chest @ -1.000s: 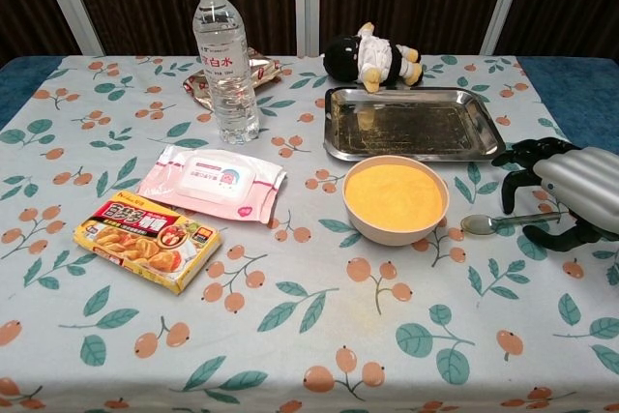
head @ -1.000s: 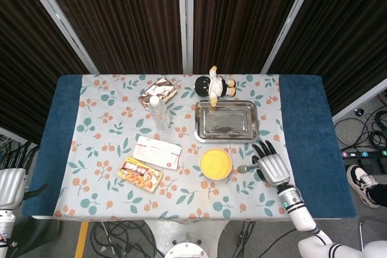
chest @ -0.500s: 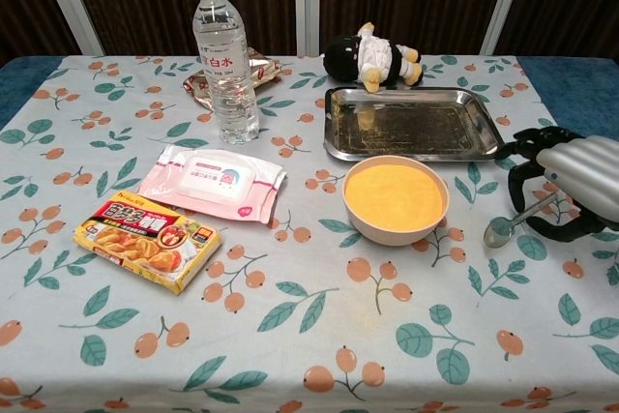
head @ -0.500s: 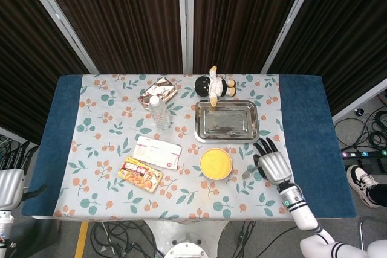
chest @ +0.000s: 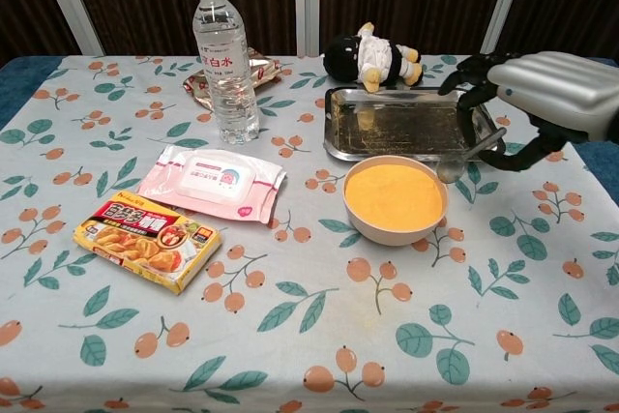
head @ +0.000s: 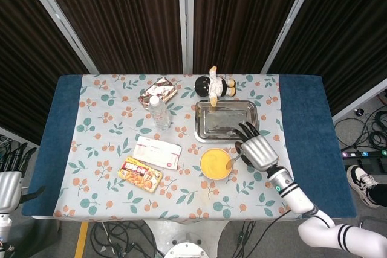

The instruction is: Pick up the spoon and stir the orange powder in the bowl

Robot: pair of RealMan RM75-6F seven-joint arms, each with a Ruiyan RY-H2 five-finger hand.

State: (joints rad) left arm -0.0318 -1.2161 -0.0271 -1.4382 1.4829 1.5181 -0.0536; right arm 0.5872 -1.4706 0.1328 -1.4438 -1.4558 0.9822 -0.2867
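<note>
A pale bowl (chest: pixel 395 202) (head: pixel 216 164) full of orange powder stands at the table's front centre-right. My right hand (chest: pixel 546 94) (head: pixel 256 148) hovers in the air just right of the bowl and grips a metal spoon (chest: pixel 468 154) (head: pixel 231 162). The spoon slants down toward the bowl, its scoop over the bowl's right rim. Only part of my left hand (head: pixel 8 179) shows, at the left edge of the head view, off the table with its fingers apart and holding nothing.
A steel tray (chest: pixel 414 123) lies right behind the bowl under my right hand. A plush doll (chest: pixel 371 57), a water bottle (chest: pixel 223 47), a snack packet (chest: pixel 232 74), a wet-wipes pack (chest: pixel 213 181) and a curry box (chest: pixel 147 241) stand on the floral cloth.
My right hand lifted the spoon off the table and carried it up and left, from beside the bowl to its right rim. The left hand stayed put at the frame edge.
</note>
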